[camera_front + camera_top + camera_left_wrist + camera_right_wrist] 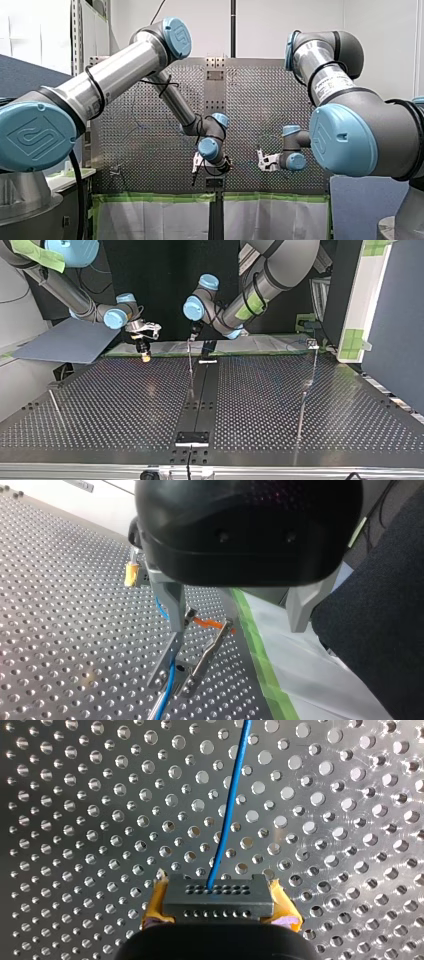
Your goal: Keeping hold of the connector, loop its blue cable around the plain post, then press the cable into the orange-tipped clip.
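In the right wrist view my right gripper (218,912) is shut on the black connector (218,899), its yellow pads (156,906) on both sides. The blue cable (229,805) leaves the connector and runs ahead over the perforated table. In the left wrist view my left gripper (239,626) is open, its metal fingers (172,605) standing wide on either side of the orange-tipped clip (209,645). The blue cable (168,682) passes close by one finger and down along the clip's base. Whether it sits inside the clip I cannot tell. My right gripper's yellow pad (131,573) shows beyond.
The top view shows my right gripper (145,355) at its left and my left gripper (191,337) near its middle, both low over the table's far edge. A thin upright post (312,344) stands at that view's right. Green tape (257,640) edges the table beside the clip.
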`<state>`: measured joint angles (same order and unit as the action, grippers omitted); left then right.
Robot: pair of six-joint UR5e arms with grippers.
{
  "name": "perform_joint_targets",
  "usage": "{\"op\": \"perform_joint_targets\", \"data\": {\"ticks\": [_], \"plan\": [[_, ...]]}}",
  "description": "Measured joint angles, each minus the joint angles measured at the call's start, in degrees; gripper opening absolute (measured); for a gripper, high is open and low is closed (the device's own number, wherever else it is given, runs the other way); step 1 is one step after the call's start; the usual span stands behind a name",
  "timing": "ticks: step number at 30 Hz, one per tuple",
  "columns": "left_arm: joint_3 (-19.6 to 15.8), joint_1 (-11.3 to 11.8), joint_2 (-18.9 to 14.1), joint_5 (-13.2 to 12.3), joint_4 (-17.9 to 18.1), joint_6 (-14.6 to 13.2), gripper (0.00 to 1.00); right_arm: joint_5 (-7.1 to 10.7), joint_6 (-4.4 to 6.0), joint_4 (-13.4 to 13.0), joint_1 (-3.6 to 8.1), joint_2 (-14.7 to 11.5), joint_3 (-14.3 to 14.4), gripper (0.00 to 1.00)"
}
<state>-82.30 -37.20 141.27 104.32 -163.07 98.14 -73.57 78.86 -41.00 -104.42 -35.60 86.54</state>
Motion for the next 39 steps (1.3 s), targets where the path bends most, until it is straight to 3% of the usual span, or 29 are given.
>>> {"op": "perform_joint_targets", "data": {"ticks": [10, 39], "plan": [[0.01, -0.36, -0.02, 1.59, -0.07, -0.44, 1.0, 0.03, 0.0, 0.03, 0.01, -0.01, 0.0, 0.0], [0.02, -1.04, -0.14, 1.99, 2.33, -2.67, 1.0, 0.26, 0.09, -0.25, 0.01, -0.02, -0.02, 0.0]]}}
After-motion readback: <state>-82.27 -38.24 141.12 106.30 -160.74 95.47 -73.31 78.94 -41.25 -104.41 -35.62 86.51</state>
